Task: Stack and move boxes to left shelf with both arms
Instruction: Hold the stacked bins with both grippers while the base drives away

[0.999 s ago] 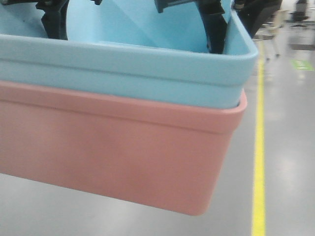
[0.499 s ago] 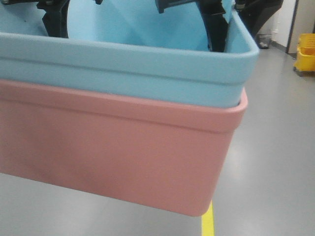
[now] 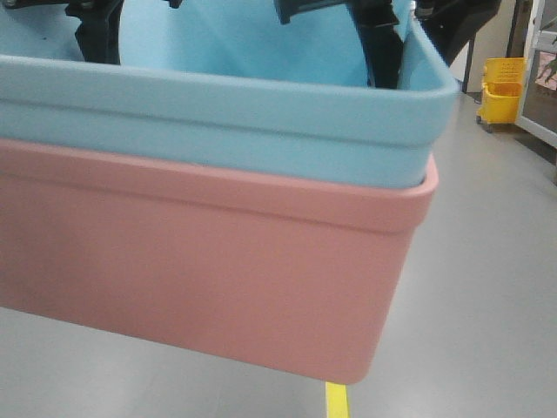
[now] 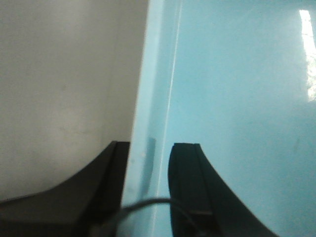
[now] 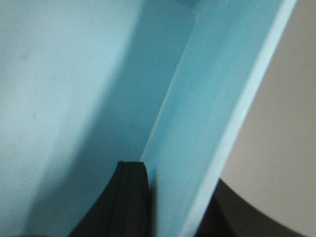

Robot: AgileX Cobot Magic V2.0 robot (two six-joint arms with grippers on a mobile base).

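Observation:
The light blue box [image 3: 261, 122] sits nested inside the salmon pink box [image 3: 200, 270], and the stack hangs above the floor, filling the front view. My left gripper [image 3: 96, 35] reaches over the blue box's left wall; in the left wrist view the left gripper [image 4: 151, 147] is shut on that wall's rim [image 4: 148, 98], one finger outside and one inside. At the other end, my right gripper [image 3: 383, 52] clamps the right wall; the right gripper [image 5: 175, 175] is shut on the blue wall [image 5: 217, 113] in the same way. The left shelf is out of view.
Grey polished floor [image 3: 487, 287] lies below and to the right of the stack. A yellow floor line [image 3: 336, 401] shows at the bottom edge. A yellow mop bucket [image 3: 499, 89] stands far back right, beside a metal frame [image 3: 544, 70].
The background has slid left behind the stack: the yellow floor line went from the right side to under the pink box, and the yellow bucket came into view. Both grips are unchanged.

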